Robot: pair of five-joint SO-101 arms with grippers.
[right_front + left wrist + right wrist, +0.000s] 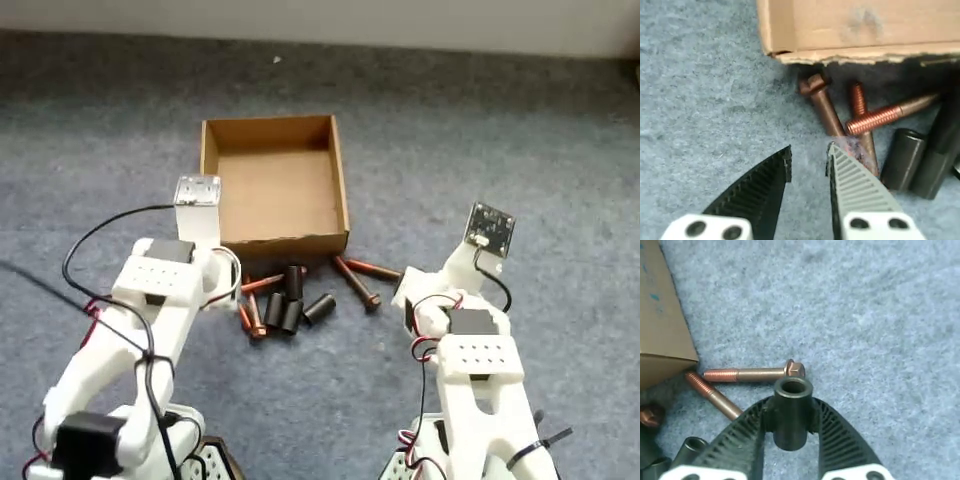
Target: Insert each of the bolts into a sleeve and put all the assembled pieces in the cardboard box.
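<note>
While in right end effector (791, 410), sleeve (790, 429).

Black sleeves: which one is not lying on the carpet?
The sleeve clamped in the right end effector; the other sleeves lie on the carpet by the bolts.

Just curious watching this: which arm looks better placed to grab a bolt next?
Left. The left end effector is open right by a bolt; the right end effector is shut on a sleeve.
</note>
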